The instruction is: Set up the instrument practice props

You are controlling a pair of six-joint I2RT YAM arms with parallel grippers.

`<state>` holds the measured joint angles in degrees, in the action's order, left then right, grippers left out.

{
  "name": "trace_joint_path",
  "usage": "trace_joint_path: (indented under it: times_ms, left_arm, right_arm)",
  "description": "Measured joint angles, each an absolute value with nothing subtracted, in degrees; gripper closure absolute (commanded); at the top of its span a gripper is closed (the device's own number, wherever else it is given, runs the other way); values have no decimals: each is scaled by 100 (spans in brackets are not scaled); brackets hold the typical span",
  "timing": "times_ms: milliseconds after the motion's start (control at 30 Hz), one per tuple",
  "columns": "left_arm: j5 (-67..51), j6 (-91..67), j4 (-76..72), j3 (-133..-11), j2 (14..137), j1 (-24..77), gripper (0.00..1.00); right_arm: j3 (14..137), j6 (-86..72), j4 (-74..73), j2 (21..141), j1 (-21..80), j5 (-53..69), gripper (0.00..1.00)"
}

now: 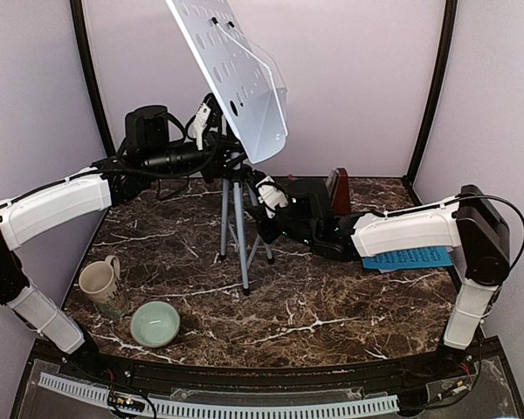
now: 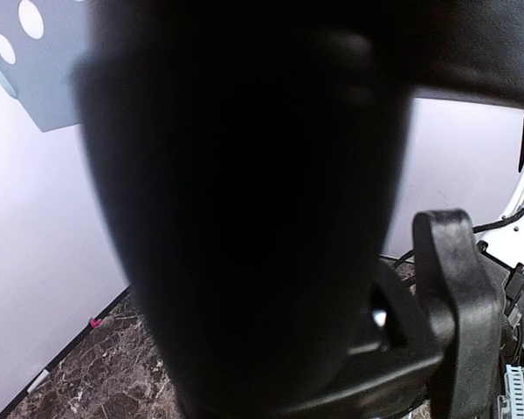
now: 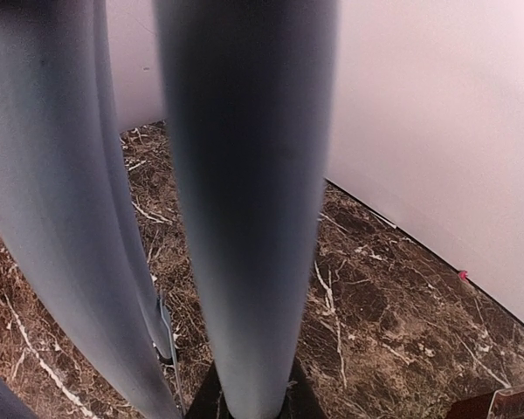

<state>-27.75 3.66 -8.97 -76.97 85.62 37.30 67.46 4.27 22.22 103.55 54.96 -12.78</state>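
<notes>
The silver tripod music stand (image 1: 236, 218) stands at the table's middle back, its white perforated desk (image 1: 236, 70) tilted high; a corner of the desk also shows in the left wrist view (image 2: 35, 78). My left gripper (image 1: 218, 144) is at the stand's black neck joint (image 2: 244, 218), which fills its view and hides the fingers; it looks shut on it. My right gripper (image 1: 262, 196) is shut round a silver tripod leg (image 3: 244, 218). The dark-red metronome (image 1: 339, 190) stands behind my right arm. The blue page (image 1: 410, 258) lies at the right. The pink page is out of view.
A beige mug (image 1: 100, 284) and a pale green bowl (image 1: 155, 323) sit at the front left. A black clamp knob (image 2: 454, 305) sticks out beside the neck. The enclosure's walls close off the back and both sides.
</notes>
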Motion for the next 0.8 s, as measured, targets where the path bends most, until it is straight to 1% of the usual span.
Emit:
trace_joint_path:
  times_ms: [200,333,567,800]
  left_arm:
    - [-2803,493,-904,-7697,8495,3728,67]
    - [-2775,578,-891,-7697,8364,3688,50]
    - [-2781,694,-972,-7605,8125,3693,40]
    - [-2790,794,-1210,-6731,7481,3693,37]
  right_arm:
    - [6646,373,2373,10350,5461,-1343,100]
    - [6630,209,2425,10350,5430,-1439,100]
    - [6619,75,2443,10350,5419,-1551,100]
    - [6613,78,2456,10350,5422,-1557,100]
